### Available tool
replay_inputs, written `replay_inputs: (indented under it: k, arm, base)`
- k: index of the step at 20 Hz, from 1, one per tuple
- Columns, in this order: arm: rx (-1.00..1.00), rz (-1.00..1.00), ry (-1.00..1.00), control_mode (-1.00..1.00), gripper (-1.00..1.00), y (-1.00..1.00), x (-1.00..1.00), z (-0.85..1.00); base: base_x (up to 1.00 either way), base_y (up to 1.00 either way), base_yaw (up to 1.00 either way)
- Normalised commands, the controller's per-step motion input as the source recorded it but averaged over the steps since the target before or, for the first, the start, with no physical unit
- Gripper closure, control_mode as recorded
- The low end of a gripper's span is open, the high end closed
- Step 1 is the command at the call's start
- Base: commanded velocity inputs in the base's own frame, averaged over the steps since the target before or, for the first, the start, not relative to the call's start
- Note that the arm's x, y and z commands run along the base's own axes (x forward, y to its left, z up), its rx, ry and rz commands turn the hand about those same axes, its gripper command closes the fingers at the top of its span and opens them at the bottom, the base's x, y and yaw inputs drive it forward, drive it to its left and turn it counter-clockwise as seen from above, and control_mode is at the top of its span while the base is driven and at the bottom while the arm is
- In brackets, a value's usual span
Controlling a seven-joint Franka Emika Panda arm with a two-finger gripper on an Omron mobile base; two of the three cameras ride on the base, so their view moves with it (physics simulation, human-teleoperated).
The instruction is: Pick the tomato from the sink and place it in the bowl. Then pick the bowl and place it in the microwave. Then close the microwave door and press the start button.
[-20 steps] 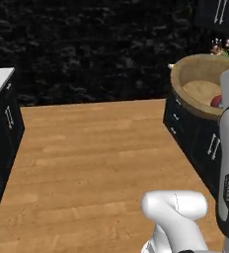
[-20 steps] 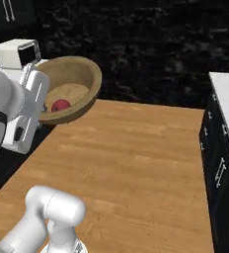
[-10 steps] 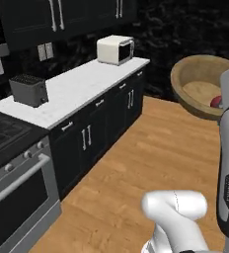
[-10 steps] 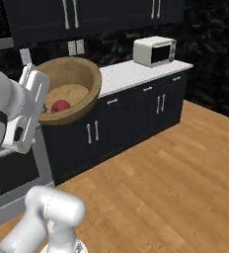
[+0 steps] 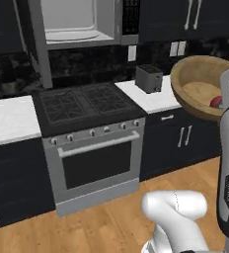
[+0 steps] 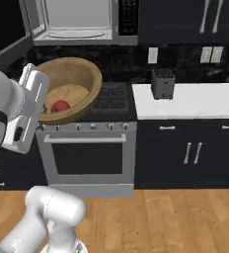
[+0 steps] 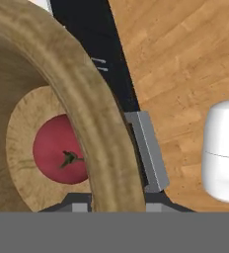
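Wooden and stiff, the bowl [image 6: 69, 89] hung tilted in the air with its thick rim clamped between the gripper [image 7: 114, 200] fingers, a hold that looked firm. The tomato [image 7: 59, 150] lay inside, at 9 o'clock of the rim in the hand view; being round and smooth, it would probably roll easily. The open microwave [image 6: 74, 22] stood above the stove [image 5: 89, 143], at 12 o'clock of the bowl in the right base view.

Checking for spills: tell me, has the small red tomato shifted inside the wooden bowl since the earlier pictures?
No. The small red tomato lies on the round wooden bowl's floor beside the arm, as before; only the kitchen background changed.
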Motion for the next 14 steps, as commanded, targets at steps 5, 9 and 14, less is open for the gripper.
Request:
replay_inputs:
  k: [5,9,14]
  arm:
    - [0.00,0.00,0.00,1.00,1.00,0.00,0.00,0.00]
    - [0.00,0.00,0.00,1.00,1.00,0.00,0.00,0.00]
    - [0.00,0.00,0.00,1.00,1.00,0.00,0.00,0.00]
  base:
    - [0.08,-0.10,0.98]
    - [0.00,-0.86,0.68]
    - [0.08,-1.00,0.51]
